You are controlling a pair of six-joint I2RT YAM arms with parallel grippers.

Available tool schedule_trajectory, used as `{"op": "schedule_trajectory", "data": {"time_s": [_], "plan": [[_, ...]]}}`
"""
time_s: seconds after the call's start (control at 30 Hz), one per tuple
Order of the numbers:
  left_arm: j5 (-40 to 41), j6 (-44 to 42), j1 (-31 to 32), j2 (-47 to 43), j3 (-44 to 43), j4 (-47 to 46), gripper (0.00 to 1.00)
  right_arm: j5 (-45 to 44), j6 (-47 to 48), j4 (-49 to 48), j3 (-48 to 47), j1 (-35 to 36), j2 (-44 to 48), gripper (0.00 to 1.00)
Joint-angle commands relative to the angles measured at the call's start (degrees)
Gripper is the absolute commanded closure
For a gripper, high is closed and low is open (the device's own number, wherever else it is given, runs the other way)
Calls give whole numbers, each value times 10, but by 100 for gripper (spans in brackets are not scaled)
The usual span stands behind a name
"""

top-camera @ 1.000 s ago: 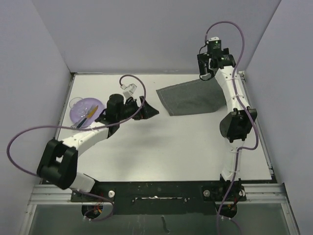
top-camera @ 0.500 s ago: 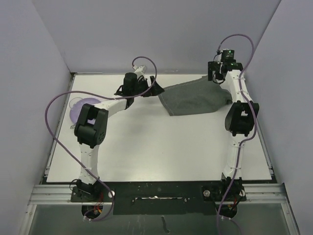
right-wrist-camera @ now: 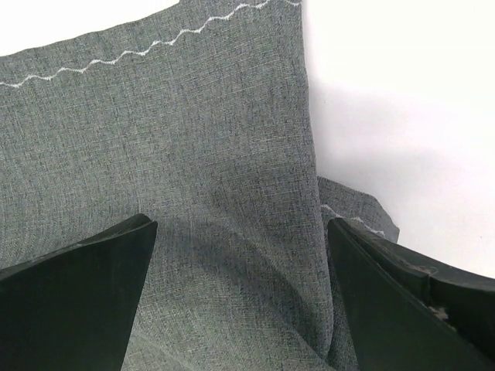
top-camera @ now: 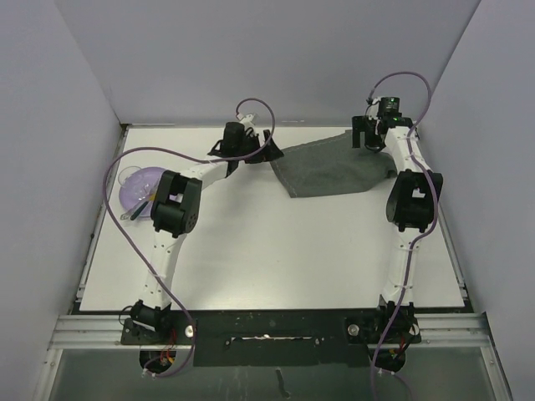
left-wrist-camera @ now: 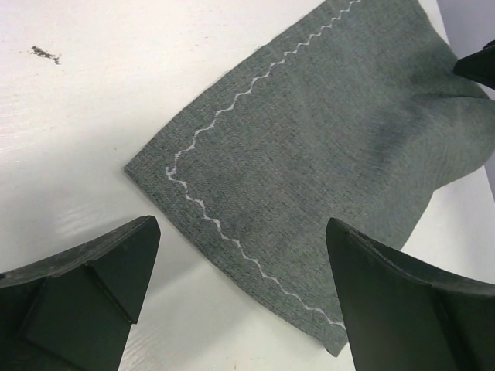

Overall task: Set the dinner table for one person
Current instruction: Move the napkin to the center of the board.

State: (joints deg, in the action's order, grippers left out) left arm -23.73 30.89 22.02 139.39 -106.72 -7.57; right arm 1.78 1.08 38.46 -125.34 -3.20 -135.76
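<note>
White, flat, rectangular dinner table [top-camera: 284,251]

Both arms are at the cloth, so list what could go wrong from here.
The placemat has an edge folded under by the open right gripper; a pinch there may catch two layers. The open left gripper hovers over one corner; uneven pulls could skew it. Its cable loops beside the purple plate and might snag it.
</note>
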Motion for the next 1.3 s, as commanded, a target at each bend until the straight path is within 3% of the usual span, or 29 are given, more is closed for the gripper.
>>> {"op": "schedule_trajectory", "data": {"time_s": [0.0, 0.47, 0.63, 0.77, 0.93, 1.27], "plan": [[21, -14, -3, 30, -56, 31, 11, 15, 2, -43, 4, -8, -4, 0], [95, -11, 6, 159, -239, 153, 12, 3, -1, -46, 30, -11, 29, 1], [120, 18, 18, 209, -320, 263, 37, 4, -9, -51, 49, -15, 51, 1], [143, 42, 31, 189, -280, 312, 41, 5, -11, -48, 49, -15, 63, 1], [144, 63, 33, 137, -181, 300, 41, 7, -17, -45, 56, -15, 75, 1], [197, 41, 29, 90, -153, 402, 41, 12, -38, -47, 88, -11, 97, 1]]}}
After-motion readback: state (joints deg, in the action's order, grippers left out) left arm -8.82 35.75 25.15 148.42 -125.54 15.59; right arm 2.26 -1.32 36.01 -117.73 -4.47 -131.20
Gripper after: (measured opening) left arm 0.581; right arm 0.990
